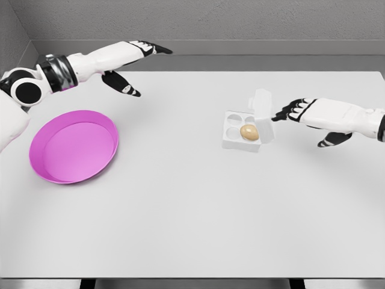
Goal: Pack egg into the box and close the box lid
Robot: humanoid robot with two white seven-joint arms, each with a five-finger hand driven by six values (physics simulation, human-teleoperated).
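One pink bowl sits nearest, on the left part of the white table, well apart from everything else on it. Farther back and right of the middle stands a small white box with four round cups. An egg lies in the near right cup; the other three cups show bare. The lid stands up, tilted, along the box's right side.

Just right of the lid, the right hand reaches in from the right edge, palm toward the box. Its dark fingertips are loosely curled and point at the lid, very close to it; whether they touch it cannot be told. It has hold of nothing. Its thumb hangs below, apart from the box.

Farthest back, at the upper left, the left hand is stretched out over the table's far edge, fingers straight and spread, thumb pointing down toward the table. It grips nothing and is well apart from both bowl and box.
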